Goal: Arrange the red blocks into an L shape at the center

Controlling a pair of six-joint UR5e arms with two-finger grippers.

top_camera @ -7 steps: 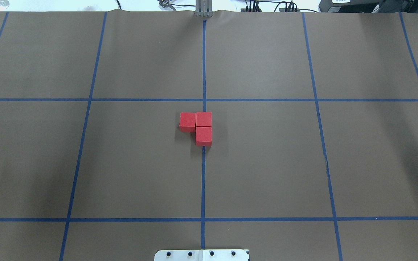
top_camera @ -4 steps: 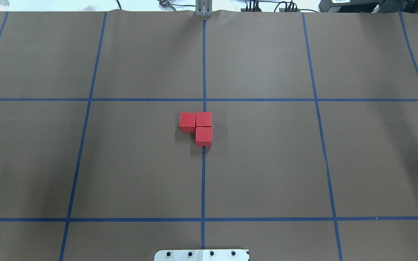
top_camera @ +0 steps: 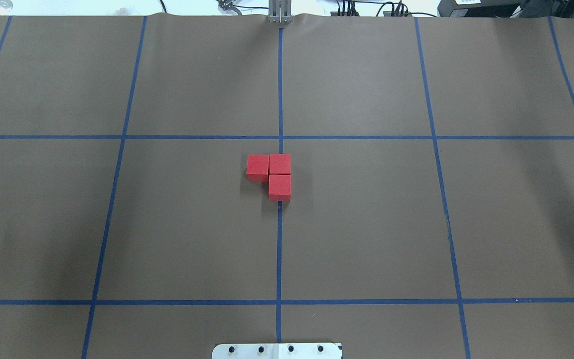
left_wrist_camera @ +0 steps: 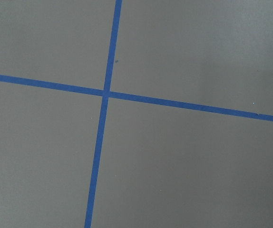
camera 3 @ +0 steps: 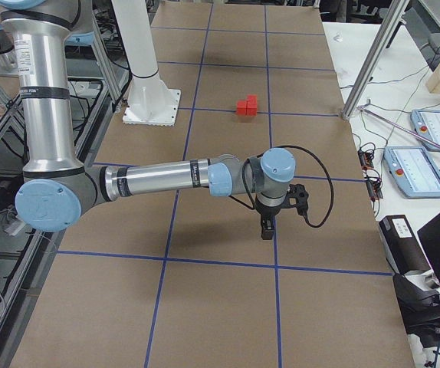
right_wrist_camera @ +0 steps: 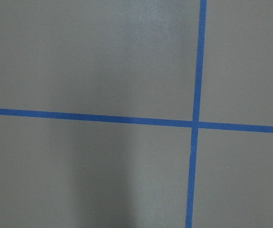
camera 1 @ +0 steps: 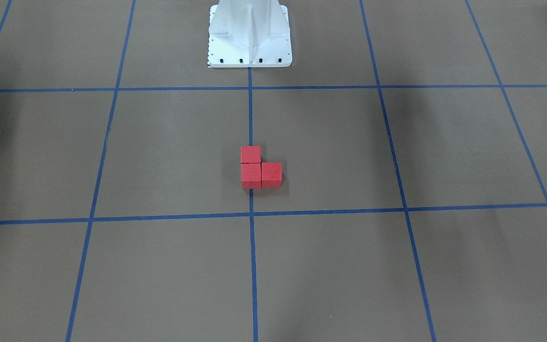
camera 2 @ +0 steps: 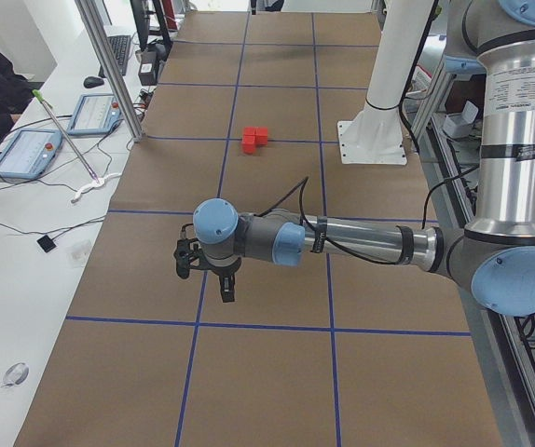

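Three red blocks touch in an L shape on the middle blue line at the center (top_camera: 312, 214). In the overhead view, one block (top_camera: 257, 165) sits left of the corner block (top_camera: 280, 163), and the third (top_camera: 280, 185) sits just nearer to me. They also show in the front view (camera 1: 251, 174), the left view (camera 2: 255, 138) and the right view (camera 3: 247, 105). My left gripper (camera 2: 228, 291) hangs over the table far to my left. My right gripper (camera 3: 266, 230) hangs far to my right. I cannot tell whether either is open or shut. Both are far from the blocks.
The white robot base (camera 1: 249, 42) stands at the table's near edge (top_camera: 277, 350). Blue tape lines (top_camera: 280, 249) grid the brown surface. Metal posts (camera 2: 109, 70) and tablets (camera 2: 27, 152) stand beyond the far edge. The wrist views show only tape crossings (left_wrist_camera: 105, 92) (right_wrist_camera: 195, 124).
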